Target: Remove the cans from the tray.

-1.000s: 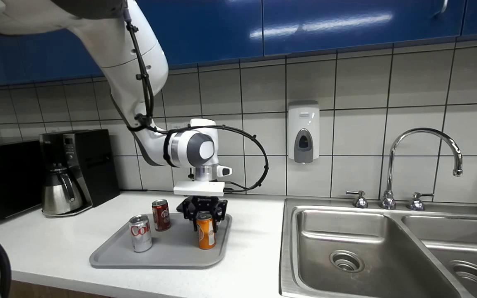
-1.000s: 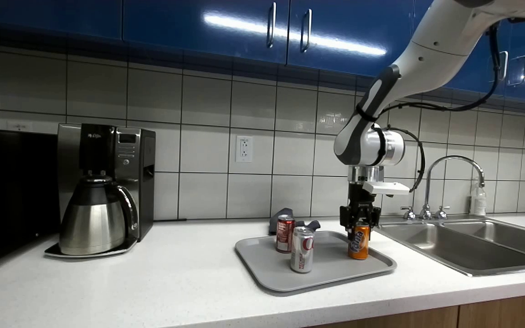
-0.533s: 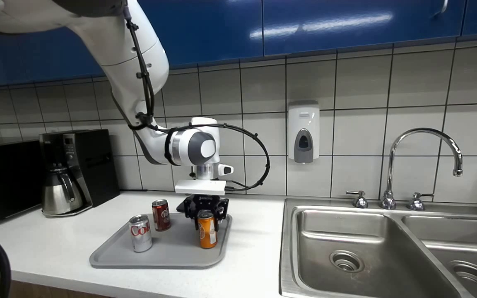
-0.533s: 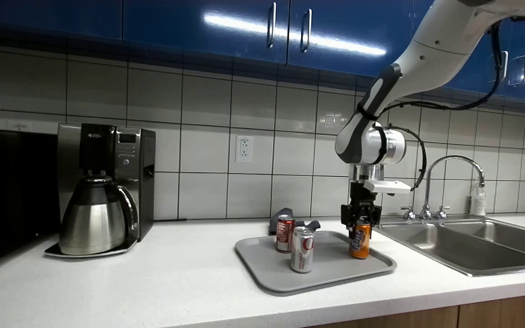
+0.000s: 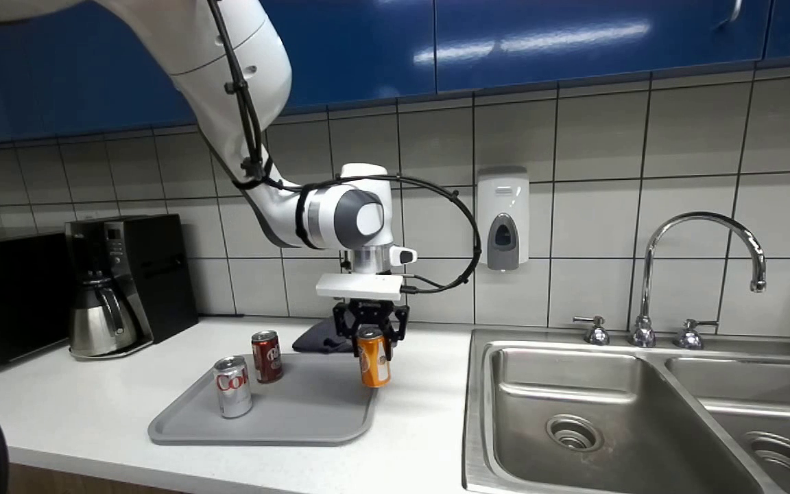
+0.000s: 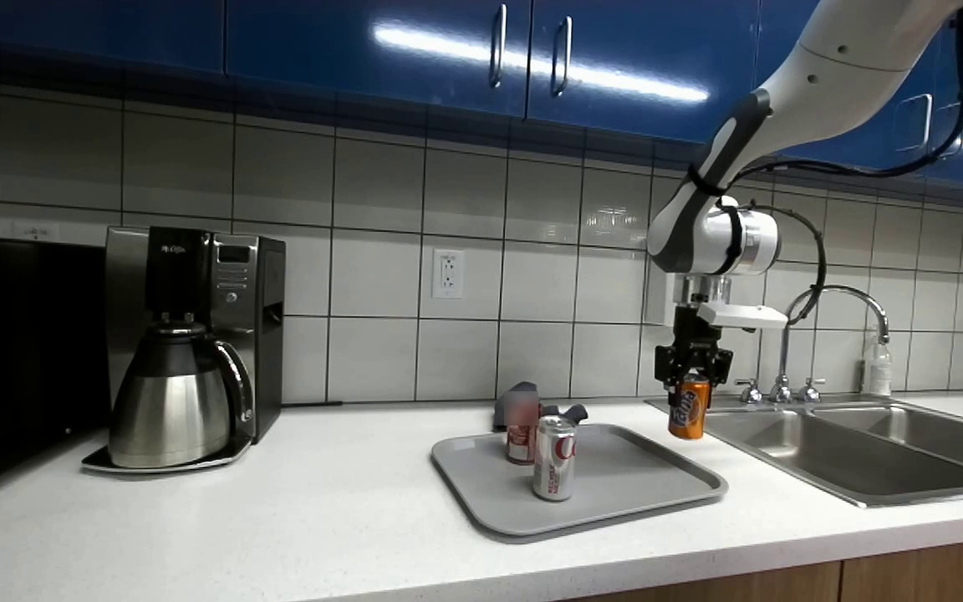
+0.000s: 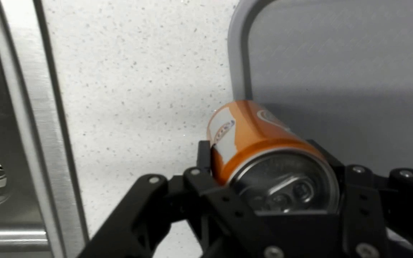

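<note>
My gripper (image 5: 372,348) is shut on the orange can (image 5: 375,367) and holds it nearly upright, raised above the tray's edge on the sink side. In the wrist view the fingers (image 7: 264,152) press both sides of the can (image 7: 249,125), with its lid towards the camera. The gripper (image 6: 690,391) and can (image 6: 689,414) also show in an exterior view. The grey tray (image 5: 299,405) lies on the counter. A silver can (image 5: 232,387) and a dark red can (image 5: 267,358) stand upright on it. The red can (image 6: 521,443) is partly behind the silver can (image 6: 554,460) in an exterior view.
A double steel sink (image 5: 573,350) with a tall faucet (image 5: 645,274) is beside the tray, across a strip of white counter (image 5: 422,412). A dark cloth (image 5: 319,337) lies behind the tray. A coffee maker (image 6: 176,393) stands on the counter away from the sink.
The gripper has lifted the orange can off the tray and moved it back and towards the sink. The silver and red cans and the tray have not moved.
</note>
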`<move>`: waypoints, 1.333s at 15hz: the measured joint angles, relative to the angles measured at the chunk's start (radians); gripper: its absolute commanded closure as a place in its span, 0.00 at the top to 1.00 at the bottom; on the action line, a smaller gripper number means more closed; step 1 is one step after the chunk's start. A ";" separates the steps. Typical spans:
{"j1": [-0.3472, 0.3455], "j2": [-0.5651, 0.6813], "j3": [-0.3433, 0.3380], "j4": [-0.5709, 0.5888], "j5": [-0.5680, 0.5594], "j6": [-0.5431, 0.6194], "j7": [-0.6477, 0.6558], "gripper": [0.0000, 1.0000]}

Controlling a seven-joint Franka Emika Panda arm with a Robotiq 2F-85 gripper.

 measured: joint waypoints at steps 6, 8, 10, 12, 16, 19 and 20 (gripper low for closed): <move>-0.067 -0.005 -0.043 0.000 0.007 -0.003 0.000 0.39; -0.074 0.003 -0.054 -0.001 0.005 -0.003 0.000 0.39; -0.076 0.018 -0.059 -0.001 0.002 -0.003 0.003 0.39; -0.076 0.039 -0.060 0.000 0.000 -0.003 0.013 0.39; -0.076 0.075 -0.060 0.001 -0.001 -0.003 0.029 0.39; -0.076 0.088 -0.060 0.004 -0.001 -0.007 0.038 0.39; -0.076 0.091 -0.060 0.006 0.001 -0.010 0.039 0.39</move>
